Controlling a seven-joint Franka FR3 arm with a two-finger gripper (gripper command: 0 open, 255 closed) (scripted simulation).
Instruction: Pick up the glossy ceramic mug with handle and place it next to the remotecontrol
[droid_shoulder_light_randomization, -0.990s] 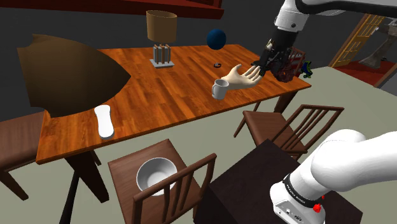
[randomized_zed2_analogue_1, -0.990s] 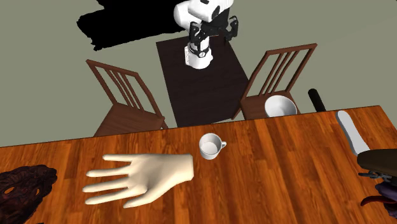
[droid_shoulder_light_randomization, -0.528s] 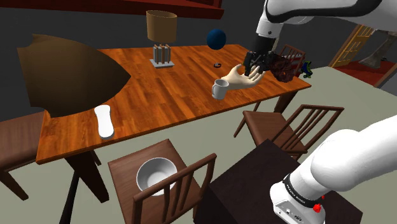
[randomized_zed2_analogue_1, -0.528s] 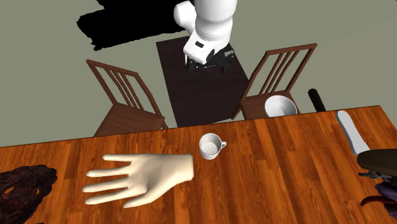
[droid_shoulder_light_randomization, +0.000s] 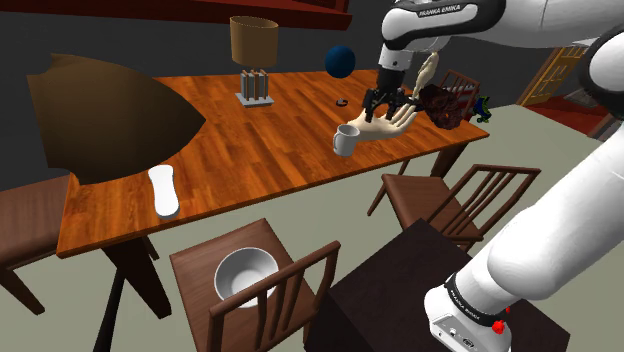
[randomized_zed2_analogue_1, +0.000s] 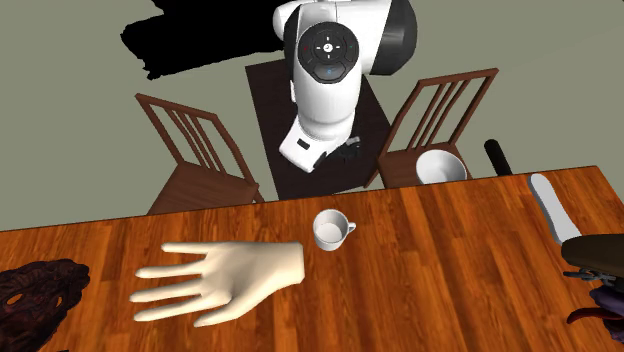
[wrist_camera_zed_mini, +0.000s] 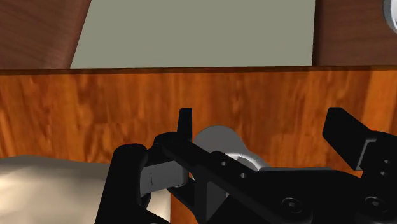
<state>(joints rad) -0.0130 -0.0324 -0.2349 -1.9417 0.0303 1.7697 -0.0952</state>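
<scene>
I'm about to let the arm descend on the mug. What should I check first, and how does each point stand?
1. Gripper open: ok, fingers stand apart.
2. Mug upright on the table: ok.
3. Mug centred between the fingers: not ok, it sits close to one of them.
4. Pale hand apart from the mug: ok, but close beside it.
5. Remote lying on the table with bare wood next to it: ok.

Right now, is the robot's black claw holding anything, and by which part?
Nothing. The black two-finger gripper is open near the glossy white mug with a handle, not touching it.
</scene>
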